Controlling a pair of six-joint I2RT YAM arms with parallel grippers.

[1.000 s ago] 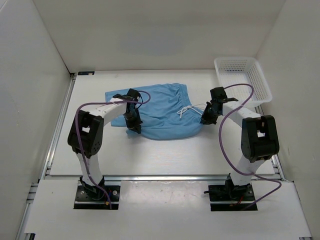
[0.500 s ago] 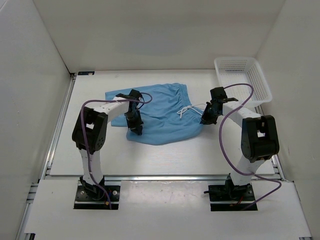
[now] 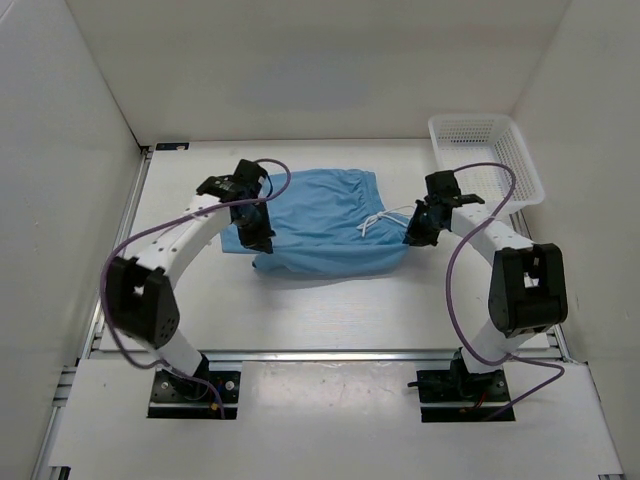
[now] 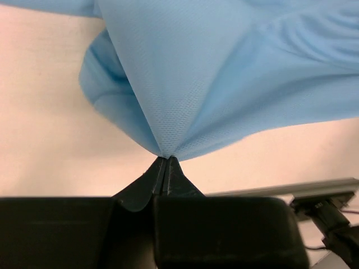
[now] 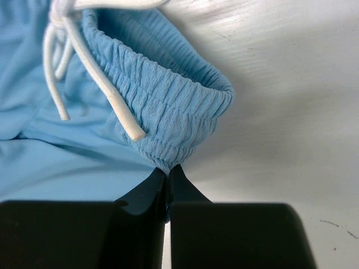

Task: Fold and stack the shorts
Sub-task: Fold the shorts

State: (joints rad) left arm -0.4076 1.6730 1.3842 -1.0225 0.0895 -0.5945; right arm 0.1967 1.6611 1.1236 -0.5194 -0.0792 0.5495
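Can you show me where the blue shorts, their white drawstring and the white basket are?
shorts (image 3: 320, 215), top view, middle of the flat blue fabric.
drawstring (image 5: 106, 89), right wrist view, middle of the loose white cord.
basket (image 3: 478, 145), top view, bare mesh floor.

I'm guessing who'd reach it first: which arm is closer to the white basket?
Right. The right end effector pinches the shorts near the basket; the left end effector holds their opposite end, much farther away.

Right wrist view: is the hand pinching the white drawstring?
No, the right hand grips the shorts at the waistband; the drawstring hangs loose.
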